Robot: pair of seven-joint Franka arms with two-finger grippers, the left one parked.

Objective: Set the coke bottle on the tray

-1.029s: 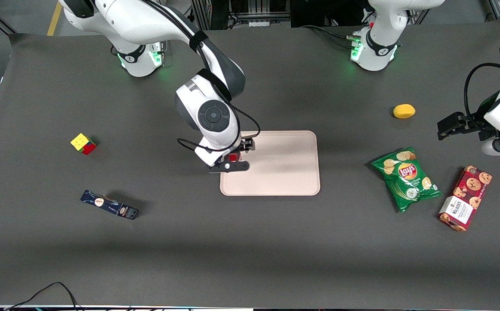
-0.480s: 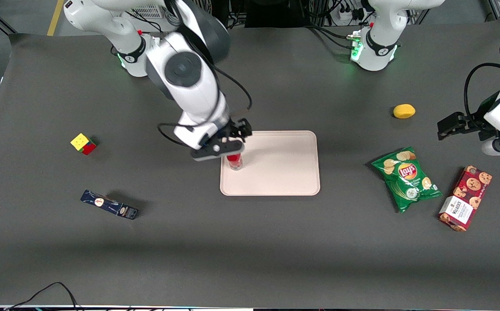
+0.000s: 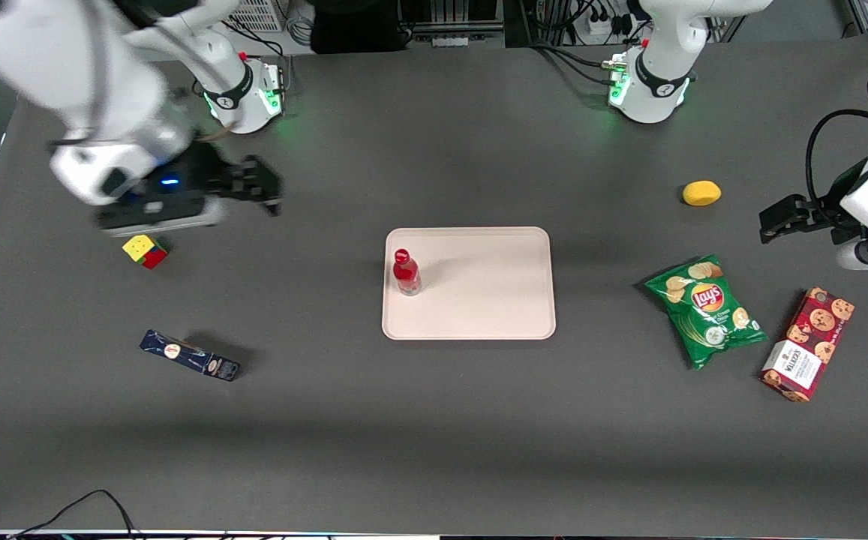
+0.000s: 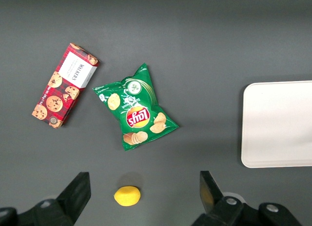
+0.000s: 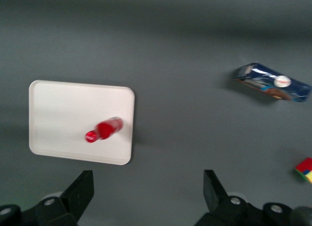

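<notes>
The coke bottle (image 3: 406, 274), red with a red cap, stands upright on the tray (image 3: 494, 300), close to the tray's edge toward the working arm's end. It also shows in the right wrist view (image 5: 103, 130) on the tray (image 5: 58, 113). My gripper (image 3: 257, 187) is open and empty, raised high above the table, far from the tray toward the working arm's end, near the arm's base. In the right wrist view the gripper (image 5: 148, 192) has its jaws wide apart with only bare table between them.
A colour cube (image 3: 145, 250) lies just nearer the camera than the gripper. A dark blue box (image 3: 190, 355) lies nearer still. Toward the parked arm's end are a lemon (image 3: 701, 193), a green crisp bag (image 3: 706, 309) and a cookie box (image 3: 807, 343).
The gripper let go of the bottle, rose and swung away toward the working arm's base. The bottle stays upright on the tray.
</notes>
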